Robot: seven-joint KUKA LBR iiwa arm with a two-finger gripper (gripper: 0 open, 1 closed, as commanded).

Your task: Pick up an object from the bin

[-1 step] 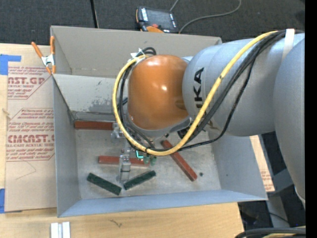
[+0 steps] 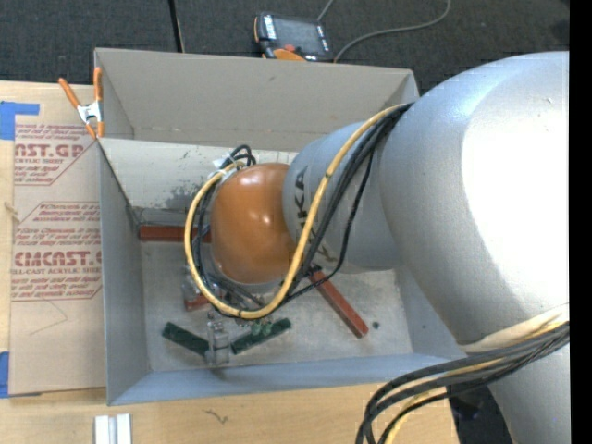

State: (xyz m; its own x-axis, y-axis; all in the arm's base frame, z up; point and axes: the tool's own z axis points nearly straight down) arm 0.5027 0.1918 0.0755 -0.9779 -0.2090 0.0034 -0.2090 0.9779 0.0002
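My gripper (image 2: 220, 345) reaches down near the bin's front wall, left of the middle, mostly covered by the orange dome on the wrist. Right beneath it lies a dark green flat thing: one arm (image 2: 185, 337) points left and the other (image 2: 262, 333) points right, and they meet under the gripper. Whether the gripper touches the green thing is hidden. A small reddish piece (image 2: 194, 301) lies just behind the gripper, partly under the cables.
A red-brown stick (image 2: 344, 310) lies slanted on the bin floor to the right of the gripper. Another red-brown bar (image 2: 165, 234) rests along the back left of the floor. The arm and its cables cover the bin's middle and right.
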